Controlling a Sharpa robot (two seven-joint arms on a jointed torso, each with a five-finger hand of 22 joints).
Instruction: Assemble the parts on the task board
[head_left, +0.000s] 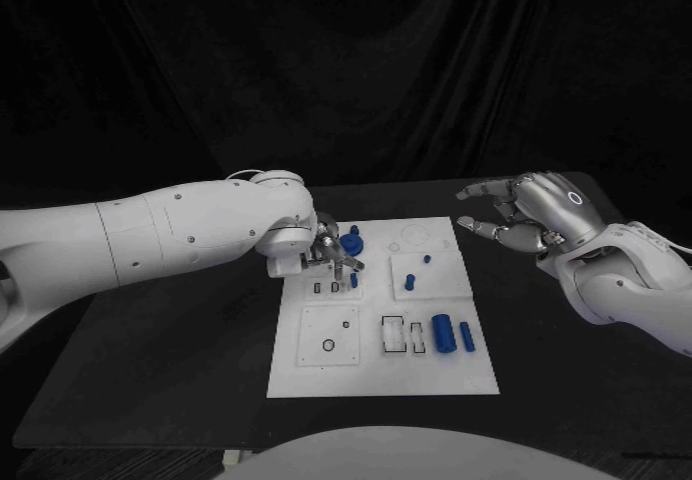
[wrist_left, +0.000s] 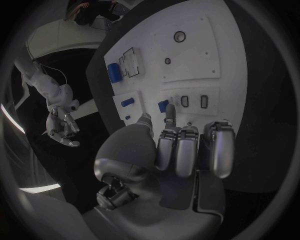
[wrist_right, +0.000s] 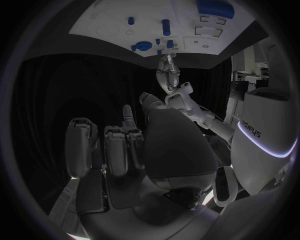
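Observation:
The white task board (head_left: 382, 345) lies in the middle of the black table. My left hand (head_left: 329, 255) hangs over its far left part, beside two narrow slots (head_left: 327, 288). In the left wrist view one of its fingers points down toward a small blue peg (wrist_left: 162, 106) standing at the board (wrist_left: 187, 60); the other fingers are curled in. A blue gear-like part (head_left: 355, 242) sits just behind that hand. My right hand (head_left: 526, 215) hovers off the board's far right corner, fingers apart and holding nothing.
Two short blue pegs (head_left: 427, 261) (head_left: 410, 281) stand in the far right plate. A thick blue cylinder (head_left: 443, 332) and a thinner one (head_left: 466, 336) lie near the board's right edge, beside rectangular cut-outs (head_left: 392, 335). Black table surrounds the board.

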